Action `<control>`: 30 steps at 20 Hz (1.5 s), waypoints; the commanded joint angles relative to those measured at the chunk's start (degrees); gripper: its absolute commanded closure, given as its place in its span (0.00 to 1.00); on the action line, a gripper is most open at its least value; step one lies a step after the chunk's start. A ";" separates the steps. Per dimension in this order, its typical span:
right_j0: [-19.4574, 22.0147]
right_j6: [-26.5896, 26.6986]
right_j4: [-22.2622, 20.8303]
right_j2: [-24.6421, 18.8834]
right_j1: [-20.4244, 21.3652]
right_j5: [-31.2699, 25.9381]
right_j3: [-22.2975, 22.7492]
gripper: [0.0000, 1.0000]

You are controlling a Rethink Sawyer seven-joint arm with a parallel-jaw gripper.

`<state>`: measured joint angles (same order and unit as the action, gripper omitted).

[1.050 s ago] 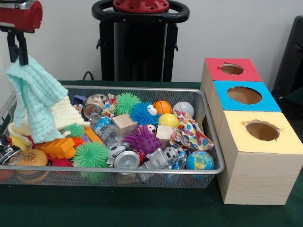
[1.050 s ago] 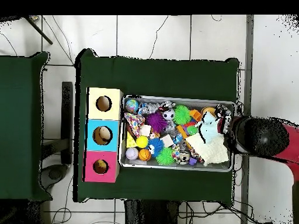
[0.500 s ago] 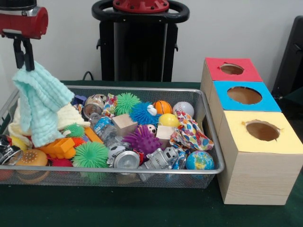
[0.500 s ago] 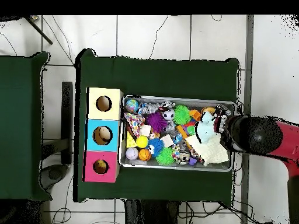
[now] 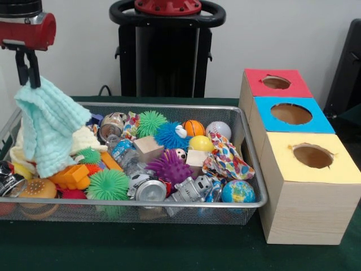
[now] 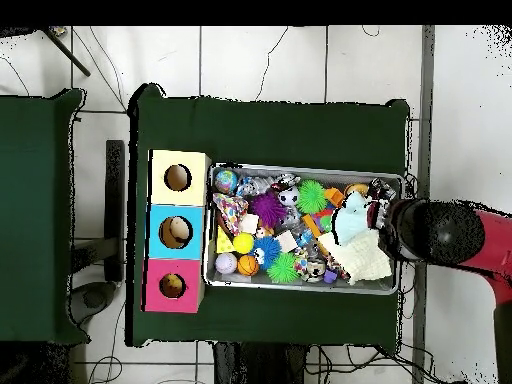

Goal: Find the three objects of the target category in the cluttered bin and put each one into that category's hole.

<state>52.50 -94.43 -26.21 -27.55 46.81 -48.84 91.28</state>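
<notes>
Hanging from end effector (image 5: pixel 28 79) | mint cloth (image 5: pixel 49 127) | above bin (image 5: pixel 248 148)

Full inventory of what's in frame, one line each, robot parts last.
Mesh bin: 1, silver wire, on the green table.
Boxes with holes: 3, tops red, blue, yellow, in a row beside the bin.
Washcloth: 1, mint green, hanging from the claw over the bin's end.
Cream cloth: 1, in the bin under the washcloth.
Spiky balls: at least 4; green, blue, purple, green.
Smooth balls: orange basketball, white baseball, yellow, globe.
Patterned cloth: 1, multicolour dots, near the boxes.
Wooden blocks: 2, mid-bin.
Cans: at least 2; one silver, front edge, one toward the back.
Toy burger: 1, front corner.
Claw: 1, black, shut on the washcloth; red arm above.
</notes>
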 commanded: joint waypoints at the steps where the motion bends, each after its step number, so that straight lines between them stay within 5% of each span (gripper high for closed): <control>1: 1.47 15.16 -3.82 -3.96 -1.24 -1.04 3.03 1.00; 13: 2.71 15.38 -2.98 -5.29 0.45 -2.23 4.58 1.00; 30: -0.14 14.55 -1.94 -6.68 -0.43 -10.40 -2.91 1.00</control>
<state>53.51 -94.43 -26.74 -30.71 47.10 -51.43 90.39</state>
